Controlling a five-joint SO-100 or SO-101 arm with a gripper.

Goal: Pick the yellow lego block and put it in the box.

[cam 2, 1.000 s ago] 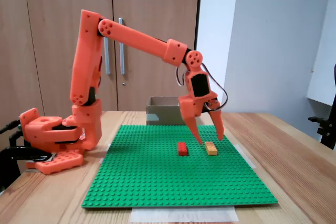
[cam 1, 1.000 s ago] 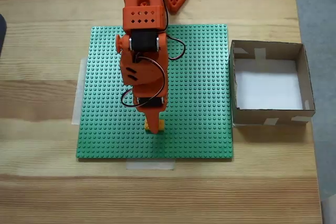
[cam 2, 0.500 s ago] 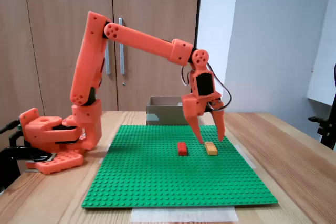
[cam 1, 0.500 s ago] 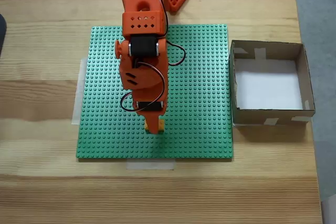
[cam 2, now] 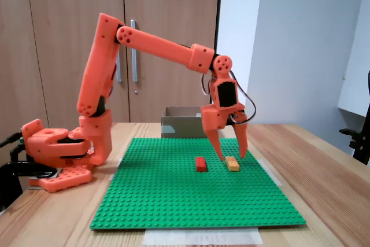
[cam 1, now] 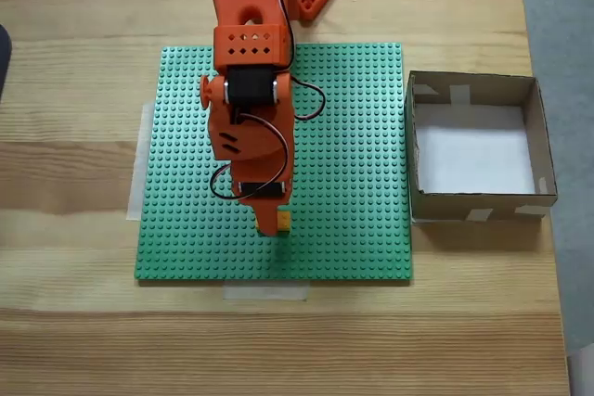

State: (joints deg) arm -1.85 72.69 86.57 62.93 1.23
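The yellow lego block [cam 2: 232,163] lies on the green studded baseplate [cam 2: 173,201], with a red brick [cam 2: 200,163] just to its left in the side fixed view. From above only a corner of the yellow lego block [cam 1: 284,222] peeks out under the arm. My orange gripper [cam 2: 231,157] hangs open just above the block, its fingers [cam 2: 219,144] straddling it without touching. The box [cam 1: 480,147], brown cardboard with a white floor, sits empty to the right of the baseplate in the top-down fixed view; in the side fixed view the box [cam 2: 179,122] stands behind the plate.
The arm's orange base [cam 2: 55,154] sits clamped at the table's left end in the side fixed view. Pale tape [cam 1: 265,291] holds the baseplate [cam 1: 353,136] to the wooden table [cam 1: 83,322]. Wooden cabinet doors stand behind.
The arm has barely moved and the open gripper has stayed over the yellow block. The bricks and box have not moved.
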